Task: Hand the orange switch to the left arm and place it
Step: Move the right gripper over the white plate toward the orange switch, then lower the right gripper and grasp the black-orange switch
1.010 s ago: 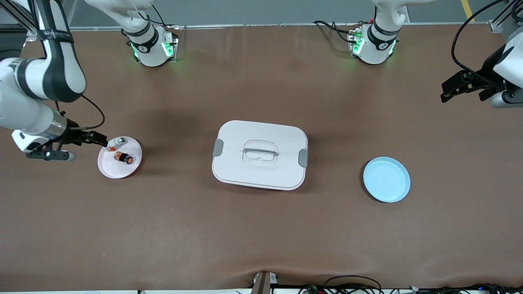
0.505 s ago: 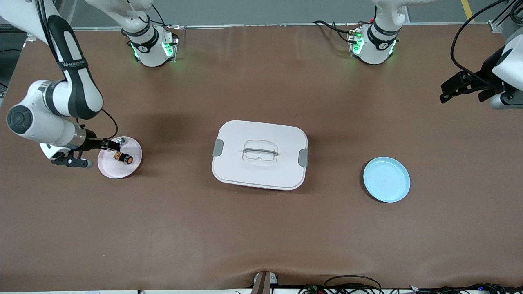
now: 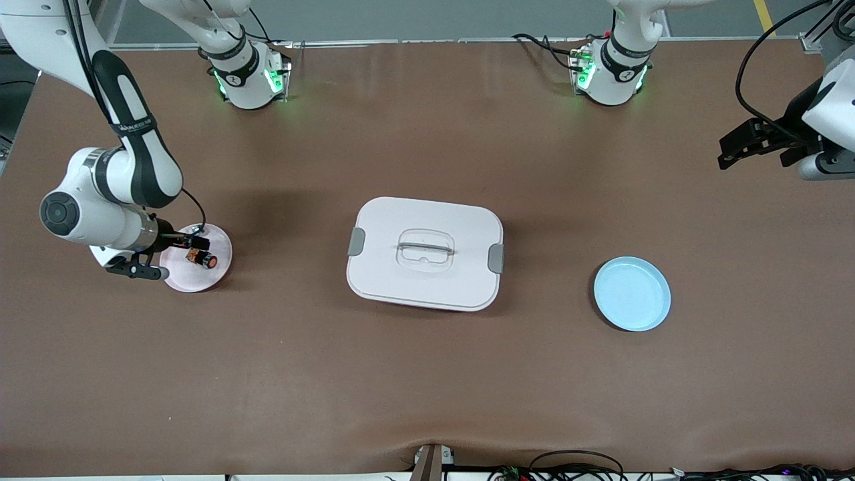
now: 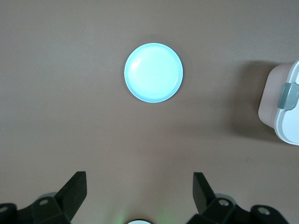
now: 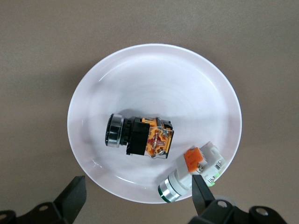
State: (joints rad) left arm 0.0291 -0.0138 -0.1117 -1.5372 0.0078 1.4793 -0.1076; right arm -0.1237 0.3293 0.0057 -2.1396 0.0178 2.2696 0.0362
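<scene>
**A:** So the right gripper (image 3: pixel 179 239) has slid in over the pink plate (image 3: pixel 217 264) now. A second ago it sat off the plate's edge on the right arm's end of the desk, and the elbow has swung in toward the plate with it. The orange switch (image 3: pixel 201 258) hasn't budged: it lies on its side on that plate, orange cap pointing toward the box (image 3: pixel 425 252), with the silver-and-red piece (image 5: pixel 190 174) just beside it.

**B:** Jaws pinching anything yet?

**A:** Nope. In the right wrist view they're spread wide, the switch (image 5: pixel 140 136) sits between them but farther out, and nothing is touching it. Looks to me like the approach is nearly done and the pick is next. One worry: the jaw on the silver-and-red piece's side is right by it, so closing could nudge or grab the wrong part.

**B:** And the other arm?

**A:** It's waiting. The left gripper (image 3: pixel 758 140) hangs over bare desk at the left arm's end, jaws spread and empty, barely shifted from the earlier frames. Its wrist cam looks down on the empty blue plate (image 4: pixel 153 73). The box sits mid-desk between the two plates, same spot as before, so the handover will have to go around or over it.
</scene>
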